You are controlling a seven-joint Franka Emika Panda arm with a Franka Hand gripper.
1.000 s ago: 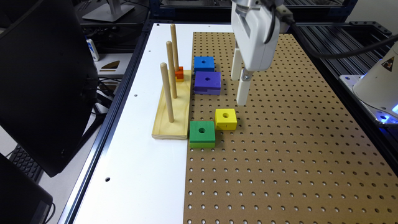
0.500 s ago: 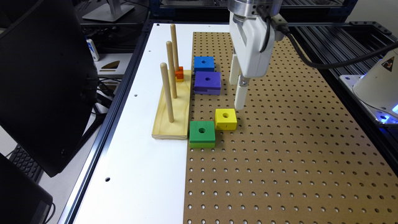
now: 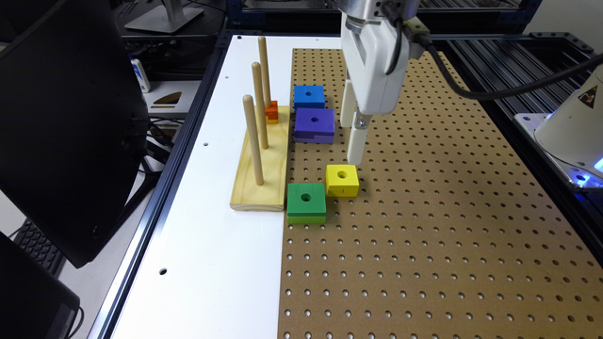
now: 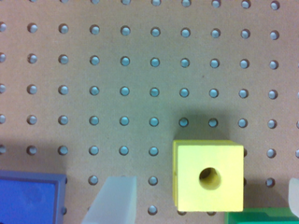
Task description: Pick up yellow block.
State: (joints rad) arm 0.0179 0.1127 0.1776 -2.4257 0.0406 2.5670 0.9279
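A green block [image 3: 306,202] is sitting on the brown pegboard [image 3: 424,245], touching a wooden peg stand [image 3: 261,174] — purple block [image 3: 314,125] and blue block [image 3: 309,96] are lying beyond, with an orange block [image 3: 272,112] on the stand.

No readable text or numbers anywhere; a warning triangle [image 3: 589,96] marks the white base [image 3: 572,132].

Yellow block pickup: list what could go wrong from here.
1. The green block sits right against the yellow block, corner to edge. A finger coming down on that side could land on it or shove it.
2. In the wrist view the yellow block lies between the open end effector fingers but off centre, so closing may slide or twist it.
3. The purple block lies close beside the end effector; a sideways correction might nudge it.
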